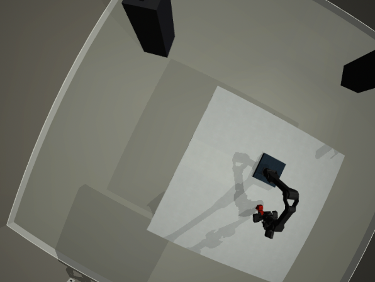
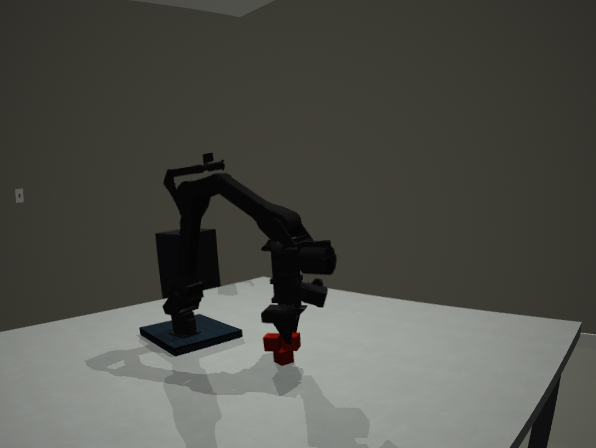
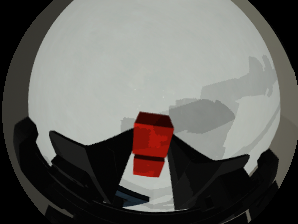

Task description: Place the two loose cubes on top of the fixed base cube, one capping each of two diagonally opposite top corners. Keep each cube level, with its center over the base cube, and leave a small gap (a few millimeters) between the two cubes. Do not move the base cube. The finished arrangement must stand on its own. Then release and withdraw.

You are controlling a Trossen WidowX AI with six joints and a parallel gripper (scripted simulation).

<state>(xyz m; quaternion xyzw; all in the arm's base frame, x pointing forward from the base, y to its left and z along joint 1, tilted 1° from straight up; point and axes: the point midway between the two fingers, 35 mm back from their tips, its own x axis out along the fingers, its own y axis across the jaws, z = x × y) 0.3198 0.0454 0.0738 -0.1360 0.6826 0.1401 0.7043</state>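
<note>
The base cube (image 2: 283,358) stands on the table in the exterior view. One red loose cube (image 2: 271,343) (image 1: 259,208) sits at its upper left and overhangs it. My gripper (image 2: 288,340) (image 3: 151,135) points down, shut on the other red cube (image 2: 296,340) (image 3: 152,141), which is at about the same height as the first loose cube, over the base's upper right. The front finger partly hides it. In the wrist view a narrow dark line separates the held cube from a red face below it, seemingly the first loose cube. Contact between held cube and base cannot be told.
The arm stands on a dark blue mounting plate (image 1: 278,163) (image 2: 220,336) on the pale table (image 1: 220,126) (image 2: 400,350). Dark blocks (image 1: 148,28) (image 1: 358,75) stand beyond the table in the top view. Arm shadows fall across the table.
</note>
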